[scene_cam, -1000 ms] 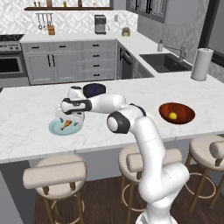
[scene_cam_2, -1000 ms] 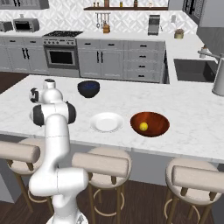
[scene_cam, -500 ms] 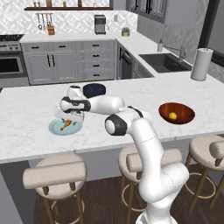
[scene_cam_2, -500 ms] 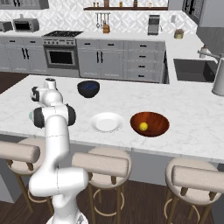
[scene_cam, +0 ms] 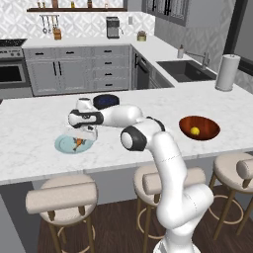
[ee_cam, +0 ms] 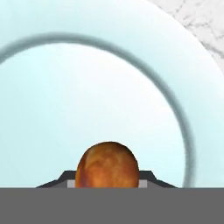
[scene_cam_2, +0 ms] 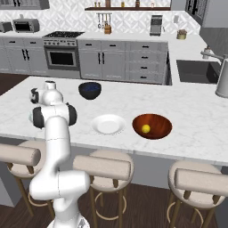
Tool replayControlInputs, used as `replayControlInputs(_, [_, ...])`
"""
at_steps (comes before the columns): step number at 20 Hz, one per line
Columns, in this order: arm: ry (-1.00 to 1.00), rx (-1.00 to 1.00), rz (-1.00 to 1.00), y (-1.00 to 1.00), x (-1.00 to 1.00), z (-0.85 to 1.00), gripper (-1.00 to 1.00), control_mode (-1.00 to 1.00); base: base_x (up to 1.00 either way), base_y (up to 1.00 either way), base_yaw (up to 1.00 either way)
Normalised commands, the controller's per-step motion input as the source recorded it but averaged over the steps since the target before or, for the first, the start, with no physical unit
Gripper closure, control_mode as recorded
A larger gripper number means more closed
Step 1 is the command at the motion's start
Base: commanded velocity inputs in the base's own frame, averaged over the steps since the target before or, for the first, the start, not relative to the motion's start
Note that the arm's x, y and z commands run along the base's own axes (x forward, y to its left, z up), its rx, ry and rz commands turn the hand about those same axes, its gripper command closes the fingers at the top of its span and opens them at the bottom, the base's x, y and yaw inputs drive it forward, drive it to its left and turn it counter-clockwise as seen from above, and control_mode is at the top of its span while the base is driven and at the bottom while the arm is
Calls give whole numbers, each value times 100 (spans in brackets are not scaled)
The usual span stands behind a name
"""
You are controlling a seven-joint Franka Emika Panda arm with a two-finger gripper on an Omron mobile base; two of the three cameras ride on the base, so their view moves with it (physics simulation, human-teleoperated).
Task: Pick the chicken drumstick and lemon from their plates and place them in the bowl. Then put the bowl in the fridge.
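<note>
Starting at your far left in the left base view, you have the pale teal-blue plate [scene_cam: 66, 146] lying flat on the white marbled counter [scene_cam: 29, 133], glossy and round with a faint raised ring. The chicken drumstick [scene_cam: 78, 144] lies on it, small, orange-brown and mottled. The gripper [scene_cam: 85, 136] hangs right over the plate; in the hand view the rounded drumstick [ee_cam: 107, 165] sits between the two dark finger tips [ee_cam: 146, 176], which flank it closely, though you cannot tell whether they actually grip it.

Just behind the arm's forearm stands the small dark blue-black bowl [scene_cam: 105, 101], near the plate but apart from it. From the right base view, you see the white plate [scene_cam_2: 108, 124] next, bare and matte, between that dark bowl [scene_cam_2: 90, 90] and the reddish-brown bowl [scene_cam_2: 152, 126]. That wide, shallow, wood-like bowl holds the lemon [scene_cam_2: 145, 128], round and bright yellow, on its floor.

Three padded stools [scene_cam_2: 103, 166] line the counter's near edge. Farther right, a paper towel roll [scene_cam: 226, 72] stands upright by the dark sink [scene_cam: 186, 70].
</note>
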Motion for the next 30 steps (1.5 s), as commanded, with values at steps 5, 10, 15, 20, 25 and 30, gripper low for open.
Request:
replayControlInputs(5, [-9,0,0,-53,-90,11,100,-100,0,0,0])
replayControlInputs(10, [-13,0,0,-42,-74,84,100,-100,0,0,0])
replayControlInputs(15, [-2,0,0,-67,-69,74,100,-100,0,0,0])
replayControlInputs(20, [2,0,0,-98,-61,54,100,-100,0,0,0])
replayControlInputs(25, [4,-4,0,-100,-61,37,100,-100,0,0,0])
replayControlInputs(30, [9,-5,0,-100,-21,27,100,-100,0,0,0])
